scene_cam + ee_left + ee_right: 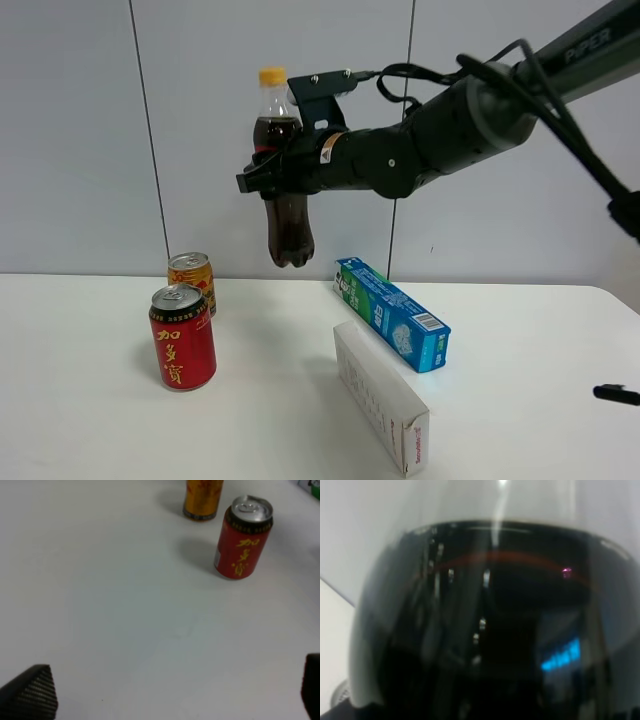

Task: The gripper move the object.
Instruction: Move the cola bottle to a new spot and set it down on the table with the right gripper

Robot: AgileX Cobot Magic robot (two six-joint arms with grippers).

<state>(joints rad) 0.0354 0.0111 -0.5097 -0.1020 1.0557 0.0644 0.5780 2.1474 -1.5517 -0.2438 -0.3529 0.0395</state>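
Between the jaws of the right gripper [268,180], the bottle [288,230] hung upright and well clear of the table [520,400]. It was pinched across its middle, with the yellow cap above the jaws and the dark base below them. The right wrist view was filled by cola and showed nothing of the grip itself.

The carry would probably go best kept level and slow, since liquid that high can swing the bottle in a side pinch. Almost under the gripper lay a blue-green box [392,313], with a white box [380,395] nearer the camera. A red can [183,338] and a gold can [192,280] stood below and beyond the fingertips. A descent should pick bare table between these, set the base flat, and only then ease the jaws apart.

The left gripper [170,692] was spread wide and held nothing, the two cans ahead of it.

"PIPER" was printed on the right arm [590,45]. The red can bore gold Chinese characters. A barcode showed on the blue-green box; its other print, and the white box's, was too small to read. The jaws covered the bottle's label.
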